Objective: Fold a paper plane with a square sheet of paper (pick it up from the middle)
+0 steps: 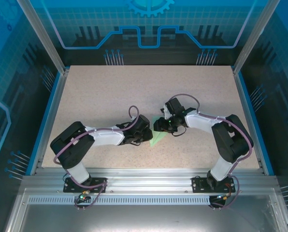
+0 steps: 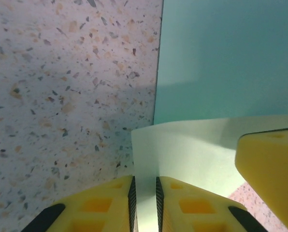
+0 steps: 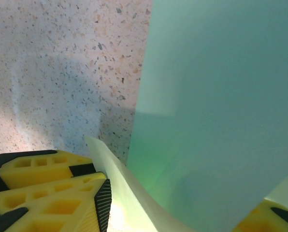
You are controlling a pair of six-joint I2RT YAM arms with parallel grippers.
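Observation:
The square sheet of paper, pale mint green, lies at the middle of the table between both grippers, mostly covered by them. In the left wrist view a paler flap of the sheet rises from the flat part and runs into the narrow gap of my left gripper; its pads stand slightly apart. My right gripper is about half open, and a curled edge of the sheet leans on its left pad. A right finger touches the flap. No paper plane is in view.
The speckled tabletop stretches behind and to both sides of the arms. Blue rails and transparent walls bound it. The left gripper and right gripper nearly meet over the sheet.

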